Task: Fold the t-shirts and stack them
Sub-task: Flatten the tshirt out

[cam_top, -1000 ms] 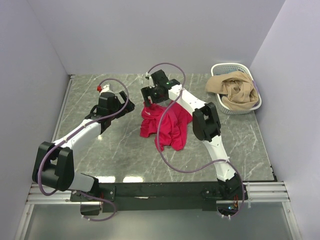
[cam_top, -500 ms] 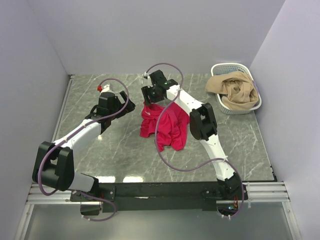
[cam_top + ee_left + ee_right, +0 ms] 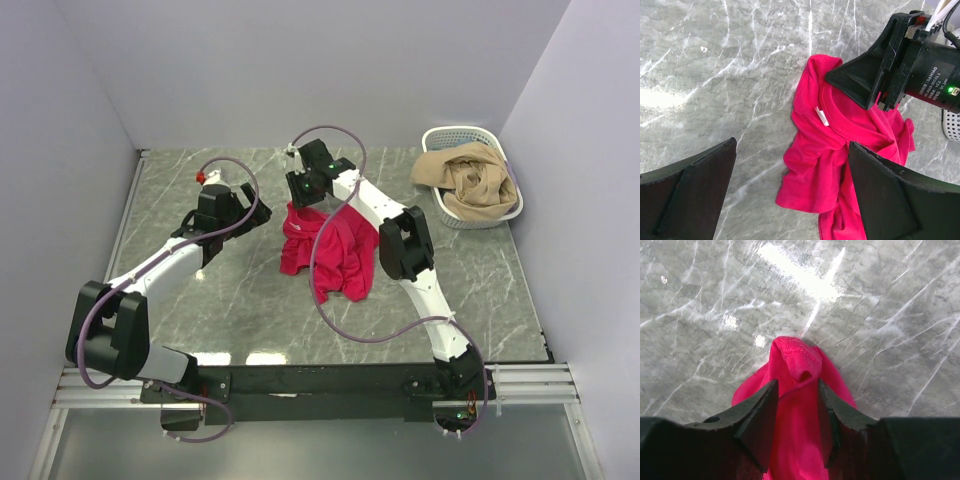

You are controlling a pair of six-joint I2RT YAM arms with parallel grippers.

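A crimson-red t-shirt (image 3: 335,255) lies crumpled mid-table, its top edge lifted. My right gripper (image 3: 301,199) is closing on a bunched fold of its collar (image 3: 796,362), with cloth filling the gap between the jaws (image 3: 796,385). The left wrist view shows the shirt (image 3: 830,150), its white neck label (image 3: 821,115) and the right gripper (image 3: 860,85) on the collar. My left gripper (image 3: 240,210) is open and empty, hovering left of the shirt; its fingers frame the shirt's sleeve (image 3: 792,144).
A white lattice basket (image 3: 470,134) stands at the back right with tan cloth (image 3: 468,180) draped over its rim. The grey marble table (image 3: 200,300) is walled on three sides. The right arm's purple cable (image 3: 322,290) loops over the shirt.
My right gripper has stayed nearly in place, closing on the shirt's collar. The left arm has not visibly moved.
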